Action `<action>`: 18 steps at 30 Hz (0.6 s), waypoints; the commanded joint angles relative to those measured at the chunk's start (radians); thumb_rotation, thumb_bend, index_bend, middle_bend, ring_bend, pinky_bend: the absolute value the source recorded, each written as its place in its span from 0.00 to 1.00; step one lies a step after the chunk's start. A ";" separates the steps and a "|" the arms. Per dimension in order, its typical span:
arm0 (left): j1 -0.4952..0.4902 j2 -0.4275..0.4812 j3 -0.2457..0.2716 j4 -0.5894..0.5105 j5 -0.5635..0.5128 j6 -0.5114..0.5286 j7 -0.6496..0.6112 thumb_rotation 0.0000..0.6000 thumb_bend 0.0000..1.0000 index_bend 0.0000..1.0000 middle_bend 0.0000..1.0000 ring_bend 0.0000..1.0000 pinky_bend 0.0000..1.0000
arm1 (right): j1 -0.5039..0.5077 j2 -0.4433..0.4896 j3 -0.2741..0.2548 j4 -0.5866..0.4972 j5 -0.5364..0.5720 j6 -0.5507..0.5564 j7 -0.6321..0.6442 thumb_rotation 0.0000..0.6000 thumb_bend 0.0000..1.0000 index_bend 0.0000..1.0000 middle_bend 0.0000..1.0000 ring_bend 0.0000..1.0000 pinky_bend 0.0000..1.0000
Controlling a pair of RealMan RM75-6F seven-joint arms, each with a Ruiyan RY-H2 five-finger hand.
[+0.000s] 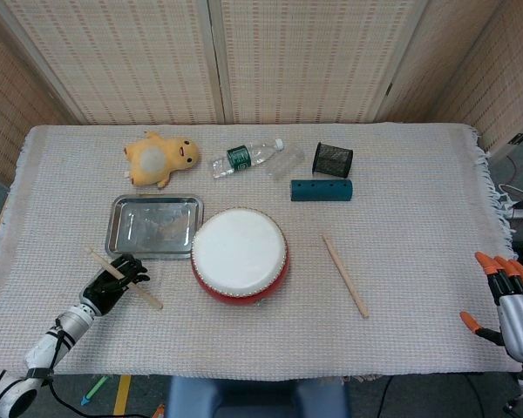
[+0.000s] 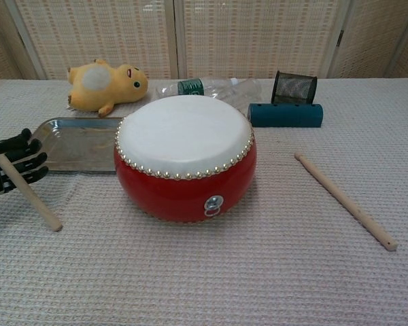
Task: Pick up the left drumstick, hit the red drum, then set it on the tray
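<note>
The left drumstick (image 1: 125, 279) is gripped by the black left hand (image 1: 112, 280) at the lower left of the head view, just below the lower left corner of the steel tray (image 1: 122, 246). The stick is held across the fingers, with one end pointing up and left past the hand and the other end angled down and right toward the woven cloth (image 1: 418, 261) that covers the bench. In the chest view the same hand (image 2: 10, 170) is seen at the left edge of the frame, fingers wrapped round the stick (image 2: 34, 199), whose free end lies low by the cloth in front of the tray (image 2: 75, 129).

The red drum (image 1: 240, 254) with its white skin is placed at the centre of the head view, just right of the tray and near the left hand. A second drumstick (image 1: 345, 275) lies flat on the cloth to the right of the drum, apart from it.

The right hand (image 1: 510, 300), grey with orange fingertips, is seen at the lower right edge of the head view, with its fingers spread and nothing held in it.

Along the upper part of the cloth are set a yellow plush toy (image 1: 161, 158), a plastic water bottle (image 1: 253, 157) lying on its side, a black mesh pen cup (image 1: 332, 160) and a teal cylinder (image 1: 321, 190).
</note>
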 commanded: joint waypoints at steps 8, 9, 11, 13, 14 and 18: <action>0.000 -0.035 -0.002 -0.029 0.025 0.016 0.138 1.00 0.31 0.52 0.52 0.43 0.44 | -0.003 0.000 0.001 0.006 0.003 0.003 0.006 1.00 0.18 0.00 0.13 0.00 0.11; 0.001 -0.037 -0.001 -0.030 0.027 0.019 0.143 1.00 0.31 0.52 0.52 0.43 0.44 | -0.004 0.001 0.001 0.007 0.003 0.004 0.007 1.00 0.18 0.00 0.13 0.00 0.11; 0.001 -0.039 0.001 -0.033 0.034 0.026 0.150 1.00 0.29 0.52 0.52 0.43 0.44 | -0.005 0.001 0.000 0.007 0.003 0.005 0.008 1.00 0.18 0.00 0.13 0.00 0.11; 0.001 -0.039 0.006 -0.034 0.046 0.035 0.150 1.00 0.27 0.52 0.52 0.43 0.44 | -0.006 0.002 0.000 0.007 0.002 0.007 0.009 1.00 0.18 0.00 0.13 0.00 0.11; 0.002 -0.039 0.008 -0.034 0.050 0.039 0.152 1.00 0.26 0.52 0.52 0.44 0.44 | -0.007 0.002 0.000 0.008 0.002 0.008 0.009 1.00 0.18 0.00 0.13 0.00 0.11; 0.001 -0.042 0.018 -0.035 0.068 0.053 0.171 1.00 0.24 0.53 0.52 0.44 0.43 | -0.008 0.001 0.000 0.009 0.000 0.010 0.010 1.00 0.18 0.00 0.13 0.00 0.11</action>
